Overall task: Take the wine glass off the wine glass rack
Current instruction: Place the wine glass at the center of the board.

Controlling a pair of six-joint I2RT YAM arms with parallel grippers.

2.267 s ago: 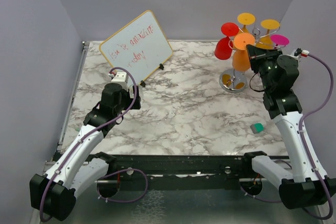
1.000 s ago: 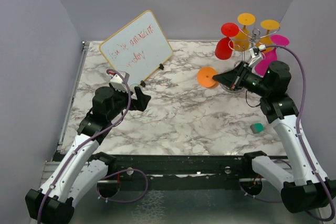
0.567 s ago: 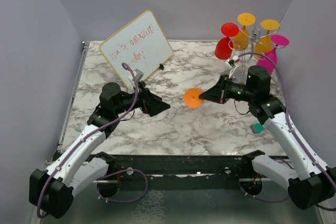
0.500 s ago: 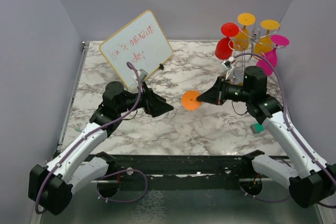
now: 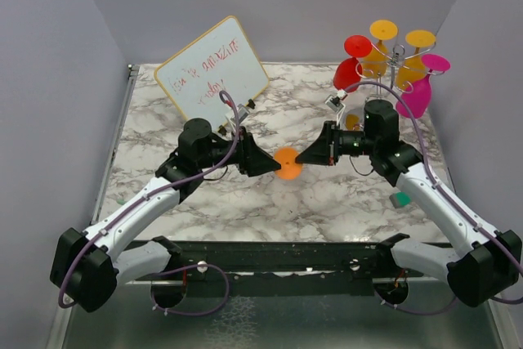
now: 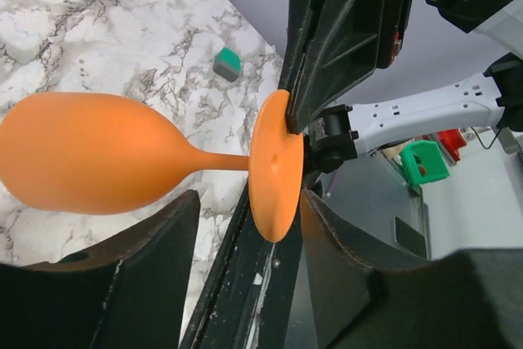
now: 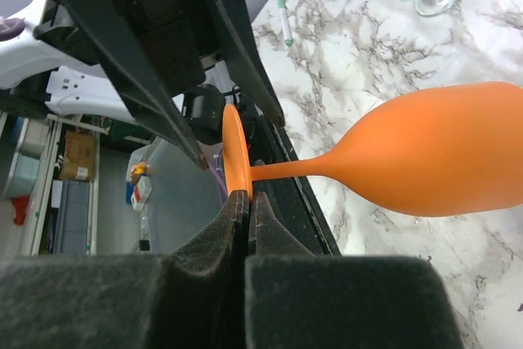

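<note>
Mid-table: glass (image 5: 288, 163) hangs upside down in the air between the two grippers. Its long axis is near upright, foot (image 7: 235, 153) on top and bowl (image 6: 82, 153) down toward the table (image 5: 327, 202) (gap beneath not readable).

Right gripper (image 7: 248, 202) reaches in from the right edge side, jaws pressed tight on the foot's rim. It alone carries the glass.

Left gripper (image 5: 265, 162) faces it from the left, tips just beside the glass. Jaws about half open, gripping nothing. The gap faces stem (image 6: 221, 161) and foot, one finger level with the bowl and the other past the foot. Contact: cannot tell.

Judgement: a take by the left must close across the foot.

Far right corner: rack (image 5: 392, 59), other glasses (image 5: 357, 45) hanging, well apart.
</note>
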